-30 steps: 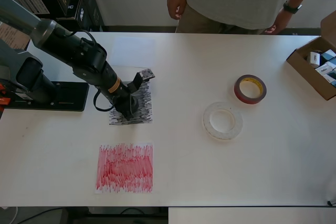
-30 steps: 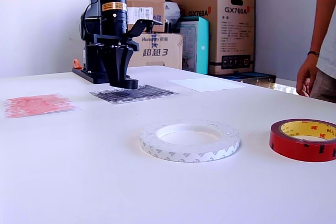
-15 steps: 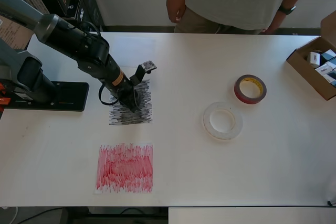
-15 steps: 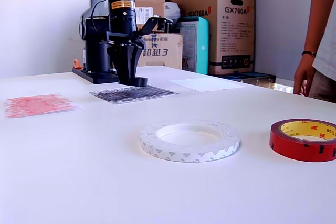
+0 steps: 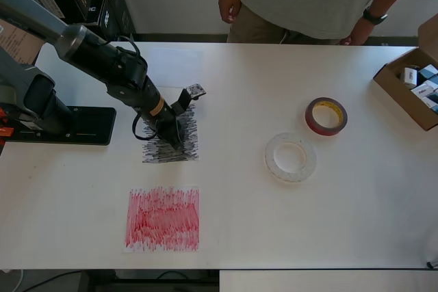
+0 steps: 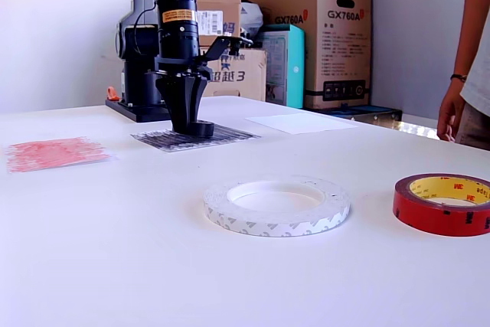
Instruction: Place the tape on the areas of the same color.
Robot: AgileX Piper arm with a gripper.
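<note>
Overhead view: we see the gripper [image 5: 171, 132] low over the black sheet [image 5: 171, 138], fingers around the small black roll [image 5: 174, 130], though we cannot tell if they clamp it; red sheet [image 5: 163, 218] below; white sheet [image 5: 169, 68] faint behind the arm; white ring [image 5: 290, 157] and dark-red roll [image 5: 326, 115] lie apart on the table [image 5: 274, 223]. Exterior view: we see the black roll [image 6: 200, 129] on the black sheet [image 6: 193, 137], gripper [image 6: 184, 122] at it; white ring [image 6: 276, 204] and dark-red roll [image 6: 443, 203] in the foreground; red sheet [image 6: 52, 152] on this view's left.

We see a black-scribbled sheet [image 5: 171, 143] and a red-scribbled sheet [image 5: 163, 219]. The dark-red tape roll [image 5: 326, 116] has a yellow core; the white tape ring [image 5: 290, 158] has grey marks around its side.
</note>
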